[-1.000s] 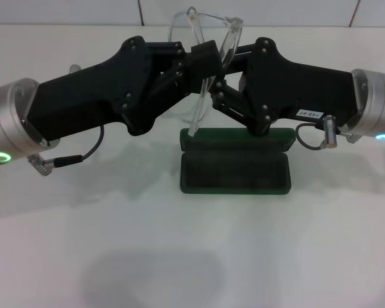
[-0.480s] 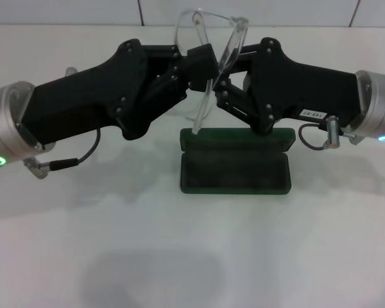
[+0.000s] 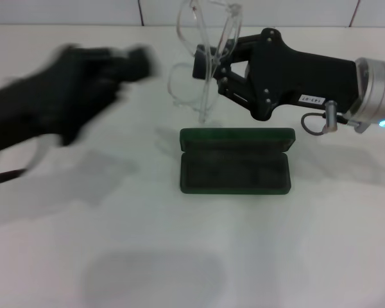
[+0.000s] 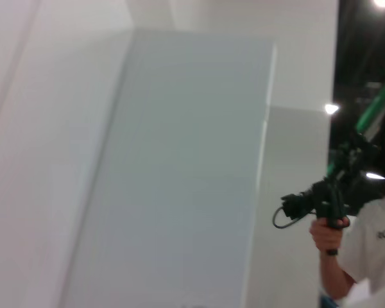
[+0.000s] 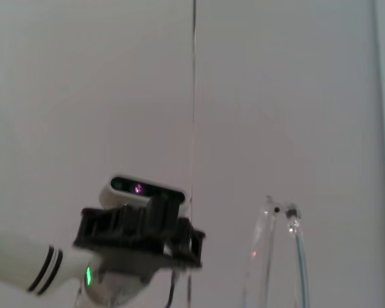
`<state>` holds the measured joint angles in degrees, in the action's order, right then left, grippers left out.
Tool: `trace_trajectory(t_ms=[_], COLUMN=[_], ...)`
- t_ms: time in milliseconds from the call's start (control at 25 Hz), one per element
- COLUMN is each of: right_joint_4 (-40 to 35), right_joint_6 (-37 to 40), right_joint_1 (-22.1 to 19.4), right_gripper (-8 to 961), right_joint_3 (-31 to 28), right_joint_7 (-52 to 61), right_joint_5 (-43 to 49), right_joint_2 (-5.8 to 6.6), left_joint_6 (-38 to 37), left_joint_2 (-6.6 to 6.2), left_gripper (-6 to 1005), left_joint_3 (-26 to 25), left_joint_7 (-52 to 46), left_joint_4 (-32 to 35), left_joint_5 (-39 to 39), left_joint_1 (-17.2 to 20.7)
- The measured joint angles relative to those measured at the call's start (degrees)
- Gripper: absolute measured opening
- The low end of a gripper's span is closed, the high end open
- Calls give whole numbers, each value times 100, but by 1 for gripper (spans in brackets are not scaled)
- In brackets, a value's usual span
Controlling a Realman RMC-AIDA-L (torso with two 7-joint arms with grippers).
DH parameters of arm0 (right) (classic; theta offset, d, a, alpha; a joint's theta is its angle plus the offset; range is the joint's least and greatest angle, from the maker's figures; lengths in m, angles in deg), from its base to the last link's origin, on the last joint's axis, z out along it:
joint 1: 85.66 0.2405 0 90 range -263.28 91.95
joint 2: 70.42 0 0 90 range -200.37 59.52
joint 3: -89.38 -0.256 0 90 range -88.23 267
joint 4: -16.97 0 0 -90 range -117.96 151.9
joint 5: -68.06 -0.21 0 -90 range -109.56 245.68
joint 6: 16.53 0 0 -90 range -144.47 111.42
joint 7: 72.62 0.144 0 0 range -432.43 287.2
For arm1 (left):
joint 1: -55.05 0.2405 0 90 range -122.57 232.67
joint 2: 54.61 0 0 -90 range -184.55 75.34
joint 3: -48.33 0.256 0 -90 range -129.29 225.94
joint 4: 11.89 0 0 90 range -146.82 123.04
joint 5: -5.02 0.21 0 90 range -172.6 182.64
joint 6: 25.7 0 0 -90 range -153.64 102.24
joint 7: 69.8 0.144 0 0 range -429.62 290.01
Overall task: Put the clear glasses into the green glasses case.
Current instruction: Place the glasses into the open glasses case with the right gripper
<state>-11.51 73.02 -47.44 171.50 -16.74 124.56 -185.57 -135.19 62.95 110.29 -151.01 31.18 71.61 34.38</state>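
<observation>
The clear glasses (image 3: 208, 29) hang in the air above and behind the green glasses case (image 3: 234, 170), their thin arms pointing down toward its left end. My right gripper (image 3: 204, 64) is shut on them from the right. A hinge of the glasses also shows in the right wrist view. The case lies open on the white table, lid raised at the back, dark lining bare. My left gripper (image 3: 136, 64) is a blur well to the left of the glasses and holds nothing that I can see.
The white table (image 3: 199, 256) spreads out before the case, with a tiled wall behind. In the right wrist view my left arm (image 5: 135, 237) shows against the wall. A person with a camera (image 4: 330, 212) shows in the left wrist view.
My left gripper has come away from the glasses and swung away to the left. The right gripper keeps the glasses, now slightly higher and a little left.
</observation>
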Motion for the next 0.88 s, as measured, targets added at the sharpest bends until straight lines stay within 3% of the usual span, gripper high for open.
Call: trace_trajectory(t_ms=[120, 280, 440, 520, 640, 880], right_joint_4=[-817, -2923, -4737, -5427, -5845, -5206], right_joint_6=[-261, -827, -627, -159, 455, 692], right_joint_1=[-186, -591, -569, -335, 268, 1527], right_gripper=[106, 106, 106, 106, 106, 106], right_joint_3=[-13, -32, -276, -412, -411, 346], right_joint_7=[731, 2704, 4786, 5806, 6748, 7533], right_joint_5=[483, 2088, 4079, 5096, 6303, 7563], right_joint_2=[127, 277, 229, 135, -2, -77], left_joint_6=[-141, -150, -156, -158, -161, -169], left_joint_2=[-224, -557, -675, -677, -652, -615], left_gripper=[40, 40, 40, 40, 40, 40], left_joint_3=[-564, -1051, -1254, -1311, -1355, -1338], left_joint_7=[-169, -441, -481, -443, -380, -202], left_joint_4=[11, -32, 20, 29, 31, 34], left_joint_5=[22, 232, 535, 647, 824, 1145], left_joint_1=[315, 647, 914, 982, 1000, 862])
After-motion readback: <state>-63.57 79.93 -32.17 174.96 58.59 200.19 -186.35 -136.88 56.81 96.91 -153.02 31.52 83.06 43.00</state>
